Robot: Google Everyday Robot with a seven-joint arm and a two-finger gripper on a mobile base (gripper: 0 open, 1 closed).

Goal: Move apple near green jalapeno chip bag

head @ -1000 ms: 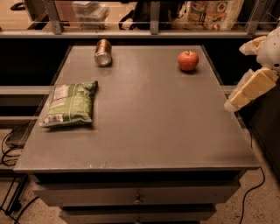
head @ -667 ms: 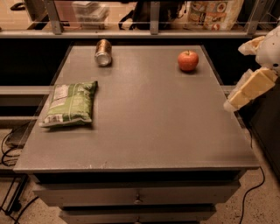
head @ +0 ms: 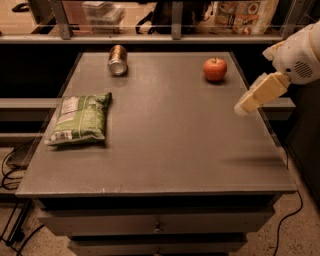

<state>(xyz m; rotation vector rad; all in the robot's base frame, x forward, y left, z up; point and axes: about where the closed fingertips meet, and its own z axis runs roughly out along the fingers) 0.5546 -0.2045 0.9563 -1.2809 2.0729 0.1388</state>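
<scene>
Surface: we see a grey-topped table (head: pixel 165 150) with drawers (head: pixel 157 227) beneath its front edge, standing on a speckled floor.
Background: behind the far edge runs a railed shelf (head: pixel 150 37). On it we make out printed packages (head: pixel 245 12) at the right and clear containers (head: pixel 102 10) at the left.
Apple: the apple (head: pixel 215 69) sits upright, stem up, on the far right part of the table top, near the back edge. Nothing touches it.
Green jalapeno chip bag: the green jalapeno chip bag (head: pixel 79 119) lies flat near the left edge, about midway back, its white label patch towards the far end. It is well apart from the apple, across the width of the table.
Can: a brownish metal can (head: pixel 118 59) lies on its side at the far left, its end facing us. It is beyond the bag and apart from it.
Gripper: the gripper (head: pixel 244 106) hangs in the air over the right edge of the table, tilted down and to the left. It is nearer to us than the apple and clear of it.
Grip: it is spread wide open; it is cream-coloured and touches nothing.
Arm: a white arm (head: pixel 300 55) comes in from the right border and carries the gripper.
Floor: dark cables (head: pixel 10 170) lie at the left of the table, and one (head: pixel 295 210) lies at the right.
</scene>
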